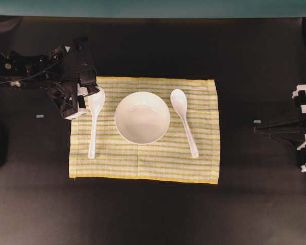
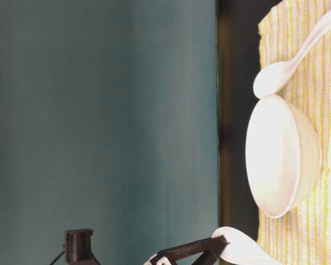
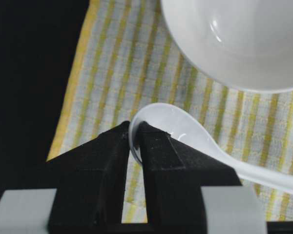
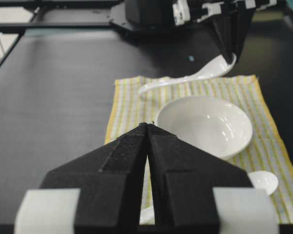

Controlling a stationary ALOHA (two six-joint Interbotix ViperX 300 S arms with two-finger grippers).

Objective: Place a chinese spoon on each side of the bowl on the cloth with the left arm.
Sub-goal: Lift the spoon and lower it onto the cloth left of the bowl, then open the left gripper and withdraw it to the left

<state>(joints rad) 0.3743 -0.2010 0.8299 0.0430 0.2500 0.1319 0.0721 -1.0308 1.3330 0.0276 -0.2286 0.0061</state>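
I see the bowl (image 1: 142, 117) centred on the cloth (image 1: 158, 163). To the right of the bowl, one spoon (image 1: 184, 121) lies flat on the cloth. To the left of the bowl, the left gripper (image 3: 135, 141) pinches the rim of the second spoon (image 1: 95, 118) at its scoop end; its handle tip rests on the cloth. The right gripper (image 4: 149, 127), well right of the bowl, has its jaws pressed together on nothing.

The left arm (image 1: 25, 69) is black and jointed, with what looks like thin cable and wedge-shaped black fingers (image 3: 100, 170).
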